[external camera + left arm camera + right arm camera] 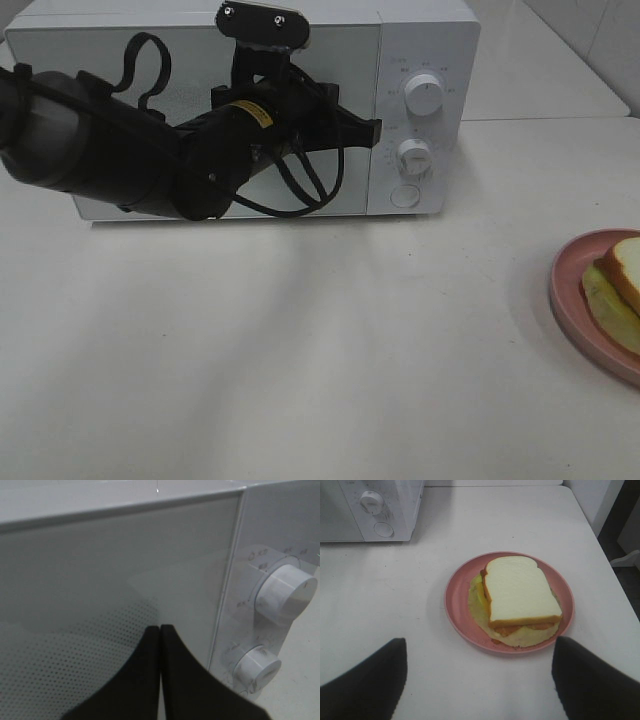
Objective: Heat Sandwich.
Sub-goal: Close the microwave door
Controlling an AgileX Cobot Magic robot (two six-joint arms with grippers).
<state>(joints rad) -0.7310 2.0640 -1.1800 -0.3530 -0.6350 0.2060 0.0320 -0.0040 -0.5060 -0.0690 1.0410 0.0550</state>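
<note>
- While I watch the high camera, I see the microwave (200,60) standing at the far side of the white table (300,350), with its door closed.
- My left gripper (375,128) is in front of the microwave door, close to the door edge beside the control panel; its two black fingers (135,680) are pressed together and nothing is between them.
- Both knobs, the upper knob (424,97) and the lower knob (414,157), sit on the panel just beside this gripper.
- Away from the microwave, to its right and nearer to me, the sandwich (520,595) lies on a pink plate (457,610).
- My right gripper (479,680) hovers near the plate with its fingers wide apart, and it touches nothing.
</note>
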